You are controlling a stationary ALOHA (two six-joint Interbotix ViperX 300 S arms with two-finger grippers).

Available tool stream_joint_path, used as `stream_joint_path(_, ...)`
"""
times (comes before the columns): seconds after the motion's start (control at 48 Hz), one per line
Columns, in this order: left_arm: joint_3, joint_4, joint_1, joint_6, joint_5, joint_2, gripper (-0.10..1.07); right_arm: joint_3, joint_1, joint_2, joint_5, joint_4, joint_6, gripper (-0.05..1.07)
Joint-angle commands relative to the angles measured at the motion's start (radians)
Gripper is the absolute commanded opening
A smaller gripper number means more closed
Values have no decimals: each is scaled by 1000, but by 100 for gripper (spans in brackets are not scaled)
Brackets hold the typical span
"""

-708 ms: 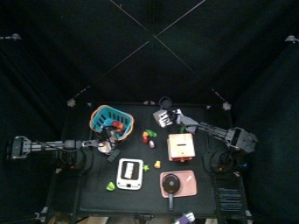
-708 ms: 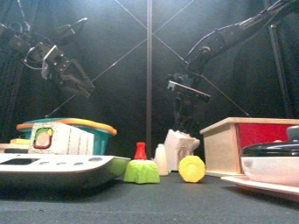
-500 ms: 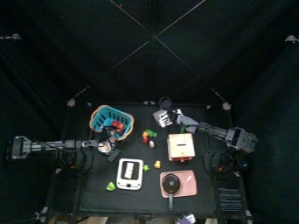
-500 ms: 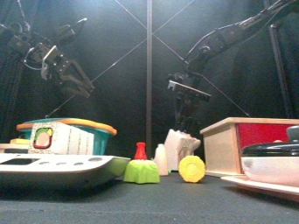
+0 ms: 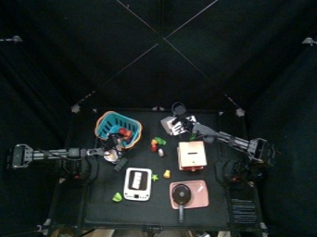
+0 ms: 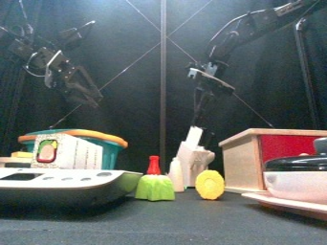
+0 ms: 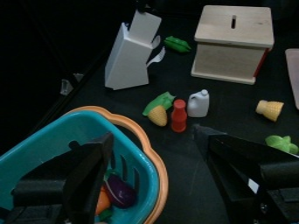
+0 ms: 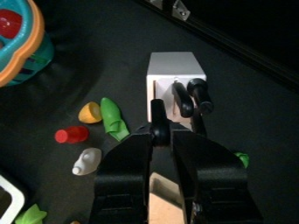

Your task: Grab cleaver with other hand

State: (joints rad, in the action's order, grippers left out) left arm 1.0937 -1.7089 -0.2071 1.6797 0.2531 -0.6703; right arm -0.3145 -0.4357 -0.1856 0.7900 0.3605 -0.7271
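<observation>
Black curtains ring the small black table (image 5: 96, 208). One cleaver (image 7: 145, 24) stands half out of the single white knife block (image 7: 126, 59), its dark handle pinched by the right gripper (image 8: 156, 131). Two other dark handles (image 8: 191, 98) sit in the block. The left gripper (image 7: 158, 175), jaws spread wide, hovers over one teal basket (image 7: 47, 153). Bare tabletop surrounds the block.

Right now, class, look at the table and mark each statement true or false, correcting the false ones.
1. The left claw is wide open and empty. True.
2. The wooden box sits inside the teal basket. False: it stands on the table, apart from the basket.
3. The right claw, above the white knife block, grips the cleaver by its handle. True.
4. The red bottle lies on its side. False: it stands upright beside the white bottle.
</observation>
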Motion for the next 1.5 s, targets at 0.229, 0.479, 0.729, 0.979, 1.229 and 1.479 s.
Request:
stream_joint_path(0.229, -14, -2, -2, -5, 3, -2, 103, -64, 67, -187, 49, 43, -2, 52)
stream_joint_path(0.479, -14, 6, 8, -2, 2, -9, 103, -173, 121, -339, -31, 58, -2, 52)
stream_joint_path(0.729, -26, 54, 80, 0, -8, -11, 103, -371, 150, -499, -380, 38, -2, 52)
stream_joint_path(0.979, -49, 83, 169, 0, -14, -11, 103, -497, 152, -546, -617, 17, 2, 52)
stream_joint_path(1.229, -64, 120, 196, 3, -15, -11, 103, -537, 219, -483, -712, 57, 8, 52)
stream_joint_path(1.479, -75, 147, 230, 3, -17, -11, 103, -543, 275, -414, -827, 83, 6, 52)
